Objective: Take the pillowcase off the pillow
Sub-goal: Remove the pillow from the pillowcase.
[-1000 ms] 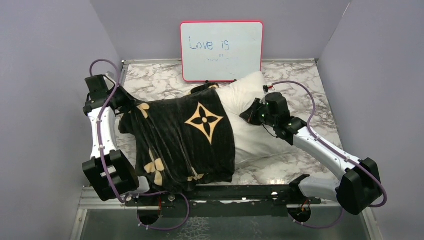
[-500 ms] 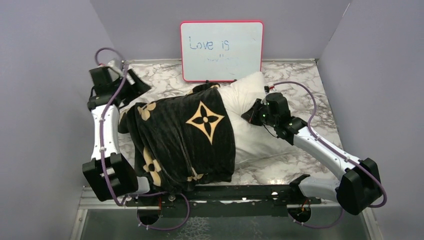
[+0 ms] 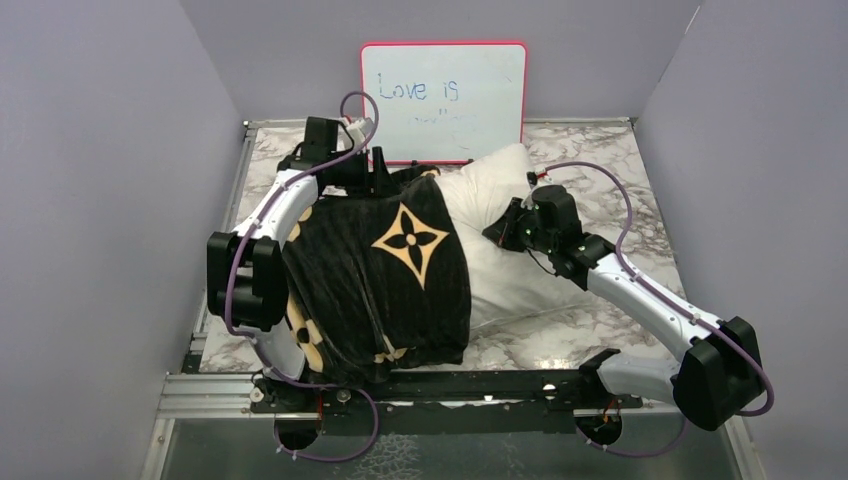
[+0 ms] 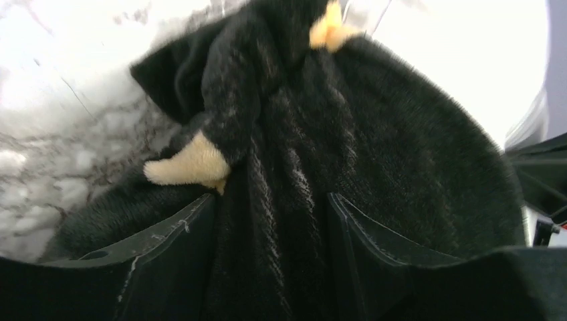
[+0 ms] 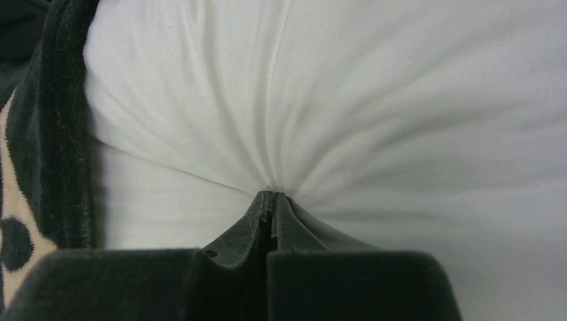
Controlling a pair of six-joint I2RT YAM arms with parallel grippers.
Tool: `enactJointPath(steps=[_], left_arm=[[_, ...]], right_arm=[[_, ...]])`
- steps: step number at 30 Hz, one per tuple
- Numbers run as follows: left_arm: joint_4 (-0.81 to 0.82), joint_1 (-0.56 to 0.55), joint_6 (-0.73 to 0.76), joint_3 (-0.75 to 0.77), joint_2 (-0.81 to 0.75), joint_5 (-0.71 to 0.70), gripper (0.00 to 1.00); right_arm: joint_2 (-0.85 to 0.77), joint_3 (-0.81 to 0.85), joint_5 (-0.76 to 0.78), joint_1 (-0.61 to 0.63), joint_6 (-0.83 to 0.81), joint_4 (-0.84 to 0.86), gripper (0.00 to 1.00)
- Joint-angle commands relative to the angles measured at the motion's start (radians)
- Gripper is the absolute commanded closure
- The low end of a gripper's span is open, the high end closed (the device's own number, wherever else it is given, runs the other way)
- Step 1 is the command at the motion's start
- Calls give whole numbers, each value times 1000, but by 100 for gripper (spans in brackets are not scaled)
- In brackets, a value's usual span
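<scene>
Pillowcase (image 3: pixel 370 290), black with tan flowers, lies on the marble worktop (image 3: pixel 590 140) and sleeves the left part of the white pillow (image 3: pixel 510 288), whose right part sticks out bare below the whiteboard (image 3: pixel 443 100). The left hand (image 3: pixel 378 172) is released at the pillowcase's far edge, fingers spread with black fabric showing between them. The right hand (image 3: pixel 497 232) is clenched on a pinch of the pillow's fabric.
</scene>
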Motion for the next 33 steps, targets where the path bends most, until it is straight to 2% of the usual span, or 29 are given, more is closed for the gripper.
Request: enactJointPath(steps=[1, 3, 4, 6, 11, 13, 16, 19, 25, 28, 31, 33], left_arm=[[-28, 3, 27, -60, -32, -1, 55], [-24, 29, 3, -102, -68, -86, 86], [-22, 56, -12, -120, -89, -120, 98], [-12, 127, -35, -154, -139, -162, 100], [-18, 403, -49, -197, -266, -176, 100], [-49, 464, -31, -194, -291, -187, 100], [-86, 486, -2, -203, -301, -174, 100], [-73, 486, 15, -238, -305, -41, 100], [-49, 443, 38, -252, -328, 92, 100], [-42, 360, 37, -238, -335, 63, 100], [-25, 303, 17, -229, -336, 10, 100], [-19, 292, 19, -223, -333, -18, 100]], right_arm=[[38, -61, 8, -2, -34, -287, 99], [44, -64, 10, -3, -22, -289, 99], [48, -67, 9, -3, -17, -289, 99], [53, -70, 14, -3, 0, -291, 99], [67, -105, -3, -4, 44, -275, 99], [75, -116, -19, -3, 53, -261, 99], [87, -117, -29, -3, 60, -253, 99], [91, -90, -39, -2, 39, -260, 99], [34, 36, -81, -4, -66, -307, 98], [0, 134, -57, -3, -126, -343, 83], [-8, 257, 91, -3, -182, -417, 58], [7, 326, 282, -4, -209, -460, 37]])
